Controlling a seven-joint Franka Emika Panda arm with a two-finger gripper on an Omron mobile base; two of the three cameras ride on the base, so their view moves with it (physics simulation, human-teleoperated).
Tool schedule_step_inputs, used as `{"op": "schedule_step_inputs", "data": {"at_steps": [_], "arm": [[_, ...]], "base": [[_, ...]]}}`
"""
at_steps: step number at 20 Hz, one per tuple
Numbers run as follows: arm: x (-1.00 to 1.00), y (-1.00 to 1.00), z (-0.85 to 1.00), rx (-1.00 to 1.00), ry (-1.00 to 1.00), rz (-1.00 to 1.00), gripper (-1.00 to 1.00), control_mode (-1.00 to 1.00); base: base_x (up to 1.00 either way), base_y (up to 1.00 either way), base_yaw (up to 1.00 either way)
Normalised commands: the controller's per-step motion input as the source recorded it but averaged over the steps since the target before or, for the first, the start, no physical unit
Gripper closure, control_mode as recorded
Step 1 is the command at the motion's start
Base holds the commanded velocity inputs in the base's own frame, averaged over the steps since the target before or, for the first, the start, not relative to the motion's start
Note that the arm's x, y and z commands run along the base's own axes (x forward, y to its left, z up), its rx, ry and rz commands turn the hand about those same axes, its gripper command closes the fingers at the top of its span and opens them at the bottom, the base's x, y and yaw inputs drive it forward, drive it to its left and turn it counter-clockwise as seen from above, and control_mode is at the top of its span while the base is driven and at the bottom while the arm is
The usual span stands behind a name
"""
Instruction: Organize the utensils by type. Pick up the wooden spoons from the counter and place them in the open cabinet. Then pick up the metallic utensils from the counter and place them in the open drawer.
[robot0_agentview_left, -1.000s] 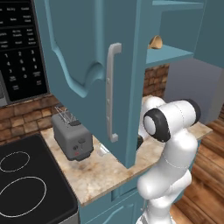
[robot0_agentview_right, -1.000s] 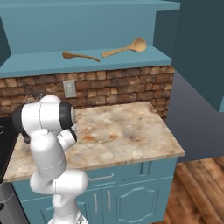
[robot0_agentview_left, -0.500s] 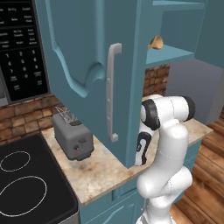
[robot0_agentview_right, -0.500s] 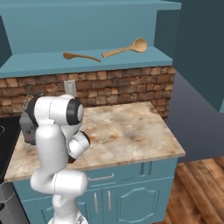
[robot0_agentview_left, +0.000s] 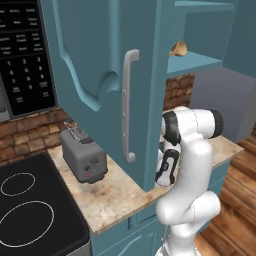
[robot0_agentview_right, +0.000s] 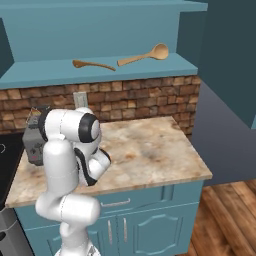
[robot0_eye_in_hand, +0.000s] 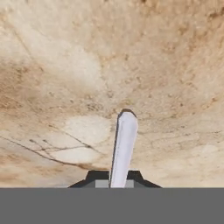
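Marbled counter (robot0_eye_in_hand: 57, 65) lay close below the gripper (robot0_eye_in_hand: 114, 180), whose jaws were pinched on a thin silver utensil (robot0_eye_in_hand: 123, 148); its long axis ran straight out from between the tips, away from the hand.

Both wooden spoons (robot0_agentview_right: 142, 56) were seen lying on the open cabinet (robot0_agentview_right: 100, 72) shelf, so the drawer was judged the utensil's destination.

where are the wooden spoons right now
Both wooden spoons lie on the open cabinet's shelf above the brick wall in the right base view, the smaller one to the left of the larger.

Two wooden spoons (robot0_agentview_right: 120, 62) on cabinet shelf (robot0_agentview_right: 100, 71), toaster (robot0_agentview_left: 83, 156) on counter (robot0_agentview_right: 150, 150) left of arm
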Motion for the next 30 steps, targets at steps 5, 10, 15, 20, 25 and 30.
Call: {"op": "schedule_step_inputs", "data": {"at_steps": [5, 10, 15, 20, 25, 30], "arm": [[0.00, -0.35, 0.17, 0.02, -0.03, 0.03, 1.00, -1.00], [-0.02, -0.32, 0.84, 0.04, 0.04, 0.01, 1.00, -1.00], [-0.02, -0.26, 1.00, 0.04, 0.00, 0.00, 1.00, -1.00], [-0.12, -0.28, 1.00, 0.00, 0.07, 0.00, 1.00, -1.00], [-0.22, -0.17, 1.00, 0.00, 0.05, -0.03, 1.00, -1.00], [-0.09, 0.01, 0.70, -0.02, 0.03, -0.05, 1.00, -1.00]], "base": [[0.00, 0.00, 0.00], [0.00, 0.00, 0.00], [0.00, 0.00, 0.00], [0.00, 0.00, 0.00], [0.00, 0.00, 0.00], [0.00, 0.00, 0.00]]}}
